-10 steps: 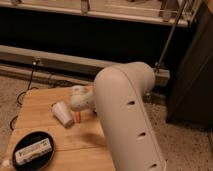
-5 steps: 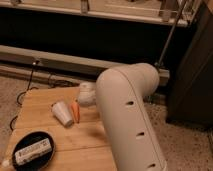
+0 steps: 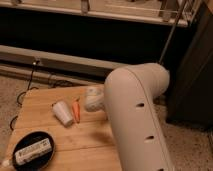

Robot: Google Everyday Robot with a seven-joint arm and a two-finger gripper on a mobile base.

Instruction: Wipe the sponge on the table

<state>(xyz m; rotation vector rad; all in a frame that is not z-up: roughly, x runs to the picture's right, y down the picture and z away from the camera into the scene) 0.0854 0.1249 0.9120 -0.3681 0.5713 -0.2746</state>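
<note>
Wooden table (image 3: 40, 102) on a speckled floor before a dark wall, with my arm reaching over it.

Biggest in view is my white arm (image 3: 137, 117), which curves down from the right and hides that side of the tabletop. A black bowl (image 3: 27, 137) sits at the near left corner, well apart from my gripper, with a white boxy item (image 3: 33, 149) lying in it. My gripper (image 3: 93, 99) is low over the middle of the table, and I cannot tell whether it is wide, narrow or holding anything. A white cup (image 3: 62, 114) lies on its side to the gripper's left. Between the cup and my gripper, just beside both, lies a slim orange carrot (image 3: 76, 110), and I cannot make out the sponge.
</note>
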